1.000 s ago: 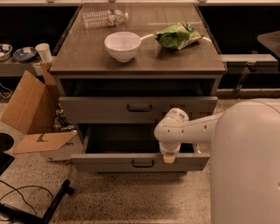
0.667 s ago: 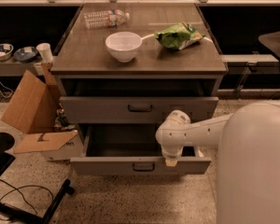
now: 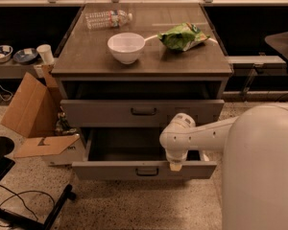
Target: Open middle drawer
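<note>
- The middle drawer [image 3: 110,170] stands pulled well out from the cabinet. Its flat grey front is the part nearest the camera, low in the view.
- Terrazzo floor [image 3: 134,205] lies bare in front of that drawer front, giving open room there.
- On the left, a flattened cardboard flap [image 3: 43,146] lies just beside the drawer's front corner, and an open cardboard box [image 3: 29,104] leans near the cabinet's side.
- A black stand leg and cables [image 3: 48,211] cross the floor at lower left, apart from the drawer.
- On the right, the robot's white body [image 3: 264,176] fills the corner, close to the drawer's right end.
- The white arm [image 3: 206,133] reaches leftward from the body over the drawer's right part.
- The gripper [image 3: 175,166] points down at the top edge of the drawer front, right of the small dark handle [image 3: 147,171]. It seems to touch that edge, and I cannot tell whether it is wide or narrow.
- The drawer's inside shows as plain grey, shadowed toward the back.
- Above it, the taller upper drawer [image 3: 96,113] carries the same dark pull and juts slightly from the frame.
- The brown countertop [image 3: 86,63] bears a white bowl [image 3: 126,47], a green bag [image 3: 182,36] and a lying water bottle [image 3: 107,19], all back from its front edge.
</note>
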Available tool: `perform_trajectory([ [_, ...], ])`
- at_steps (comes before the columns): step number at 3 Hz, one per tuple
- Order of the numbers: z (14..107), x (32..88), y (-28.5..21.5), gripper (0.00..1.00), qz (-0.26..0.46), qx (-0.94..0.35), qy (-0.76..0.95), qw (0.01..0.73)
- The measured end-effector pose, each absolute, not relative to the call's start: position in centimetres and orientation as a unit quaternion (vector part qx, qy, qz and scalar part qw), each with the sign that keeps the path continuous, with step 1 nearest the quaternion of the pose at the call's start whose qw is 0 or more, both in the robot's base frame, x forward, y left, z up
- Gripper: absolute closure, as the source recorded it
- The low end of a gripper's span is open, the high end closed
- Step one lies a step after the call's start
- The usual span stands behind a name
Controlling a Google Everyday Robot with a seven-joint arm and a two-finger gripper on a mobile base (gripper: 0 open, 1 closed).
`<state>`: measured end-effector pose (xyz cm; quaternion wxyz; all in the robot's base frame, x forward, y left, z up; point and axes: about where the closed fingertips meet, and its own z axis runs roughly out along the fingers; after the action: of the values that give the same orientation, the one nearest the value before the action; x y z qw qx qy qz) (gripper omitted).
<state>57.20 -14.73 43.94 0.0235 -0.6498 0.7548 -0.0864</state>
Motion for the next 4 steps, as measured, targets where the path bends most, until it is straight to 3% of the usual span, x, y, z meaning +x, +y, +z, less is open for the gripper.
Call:
perform_trajectory([
  [3, 43.94, 57.19, -14.74, 0.16, -0.086, -0.65, 0.755, 0.023],
  [4, 43.94, 57.19, -14.74, 0.0, -0.086, -0.65, 0.755, 0.023],
])
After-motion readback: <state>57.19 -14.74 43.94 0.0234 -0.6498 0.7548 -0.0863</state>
